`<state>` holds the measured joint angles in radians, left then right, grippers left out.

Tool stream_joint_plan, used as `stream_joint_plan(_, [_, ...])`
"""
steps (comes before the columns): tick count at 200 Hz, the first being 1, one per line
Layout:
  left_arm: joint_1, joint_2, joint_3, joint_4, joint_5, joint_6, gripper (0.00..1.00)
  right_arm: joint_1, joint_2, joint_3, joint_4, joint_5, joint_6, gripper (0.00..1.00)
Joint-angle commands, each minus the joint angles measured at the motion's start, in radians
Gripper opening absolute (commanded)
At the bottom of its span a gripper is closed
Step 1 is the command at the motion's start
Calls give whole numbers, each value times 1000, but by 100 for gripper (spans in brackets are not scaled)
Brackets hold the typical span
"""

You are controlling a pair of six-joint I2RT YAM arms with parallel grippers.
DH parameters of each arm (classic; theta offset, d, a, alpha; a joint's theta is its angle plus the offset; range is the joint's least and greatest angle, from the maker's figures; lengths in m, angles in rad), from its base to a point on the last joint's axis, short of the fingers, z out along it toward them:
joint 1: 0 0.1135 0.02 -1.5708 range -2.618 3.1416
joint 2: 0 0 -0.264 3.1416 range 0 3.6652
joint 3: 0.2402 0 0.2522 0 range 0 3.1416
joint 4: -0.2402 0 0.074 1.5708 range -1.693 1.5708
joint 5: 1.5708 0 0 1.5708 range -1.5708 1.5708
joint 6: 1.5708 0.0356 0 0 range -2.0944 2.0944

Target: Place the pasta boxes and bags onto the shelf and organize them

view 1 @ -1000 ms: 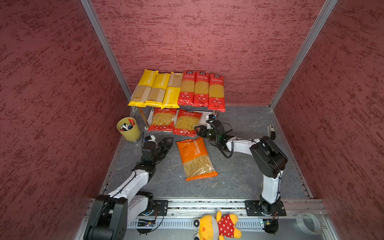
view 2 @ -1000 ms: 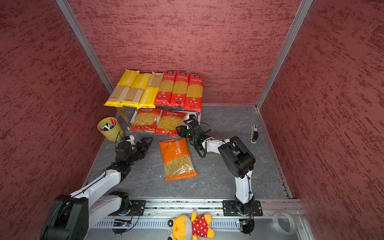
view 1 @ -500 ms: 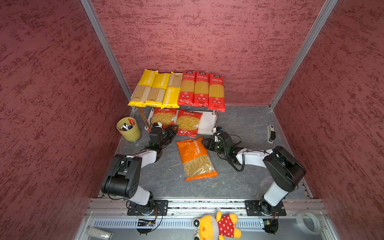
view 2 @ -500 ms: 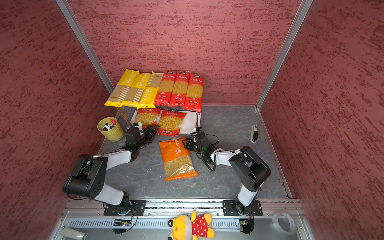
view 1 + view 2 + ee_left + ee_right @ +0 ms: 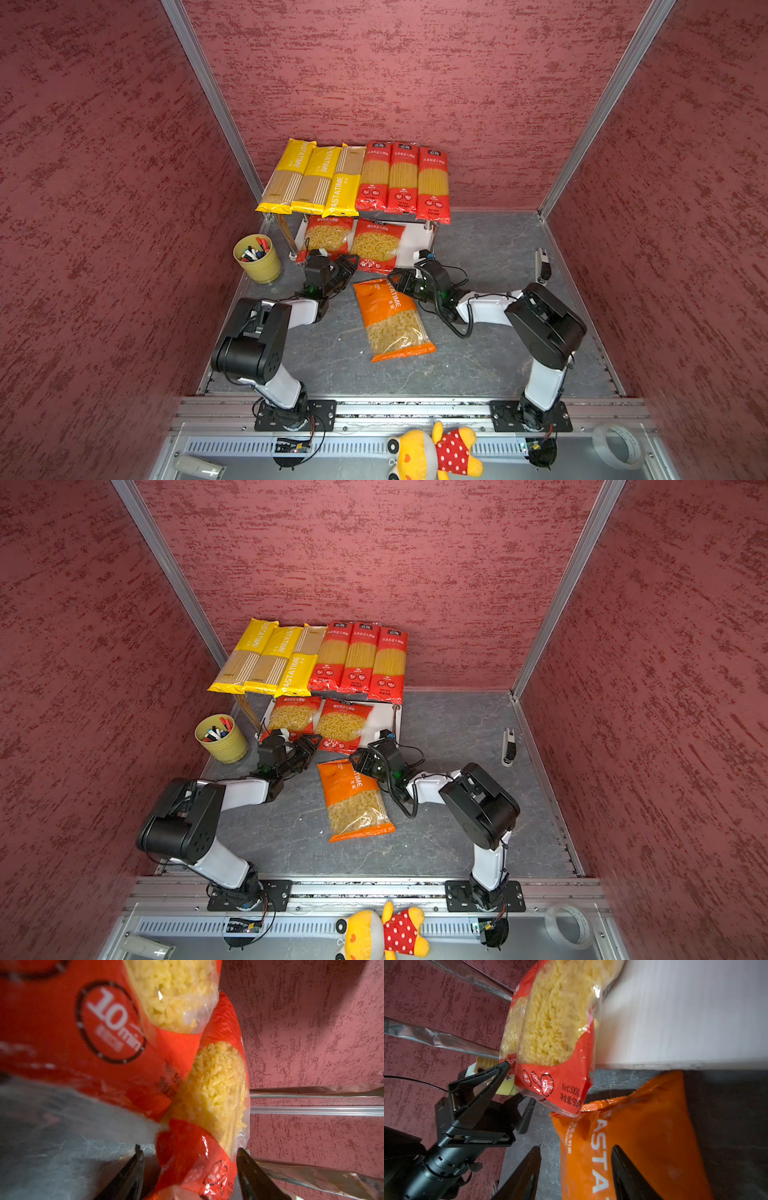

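Item: orange macaroni bag [image 5: 392, 320], lying flat on the grey table just in front of the shelf [image 5: 415, 245], its top seam just beside the front end of the right red short-pasta bag [image 5: 376, 245]. Right gripper [image 5: 401, 282]: jaws spread, low at the bag's top end, nothing pinched. Left gripper [image 5: 338, 266]: jaws spread either side of the left red short-pasta bag's [image 5: 326, 239] front corner, not yet clamped. Handling: likely best to square both red bags leftward and back, freeing the bare white board; then pinch the macaroni bag's crimped seam and slide it in level, since loose contents shift.
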<state>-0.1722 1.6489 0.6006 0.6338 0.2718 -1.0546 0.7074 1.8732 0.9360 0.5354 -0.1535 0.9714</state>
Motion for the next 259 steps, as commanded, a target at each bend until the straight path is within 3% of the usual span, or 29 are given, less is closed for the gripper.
stream_joint_plan(1, [4, 48, 20, 98, 24, -38, 64, 4, 36, 57, 33, 43, 62, 57])
stream_joint_plan(36, [6, 51, 39, 95, 27, -25, 51, 4, 79, 120, -5, 86, 56, 53])
stream_joint_plan(94, [7, 3, 105, -33, 20, 105, 22, -4, 134, 201, -35, 105, 76, 22])
stream_joint_plan(137, [-18, -49, 164, -148, -16, 248, 10, -12, 165, 223, -19, 99, 84, 14])
stream_joint_plan(203, [50, -92, 100, -165, -28, 270, 7, -25, 258, 365, -67, 75, 39, 9])
stream_joint_plan(243, [91, 7, 143, -185, 84, 248, 15, -27, 243, 350, -65, 91, 33, 8])
stream_joint_plan(259, [80, 12, 111, -120, 64, 225, 15, -44, 230, 342, -67, 91, 15, 8])
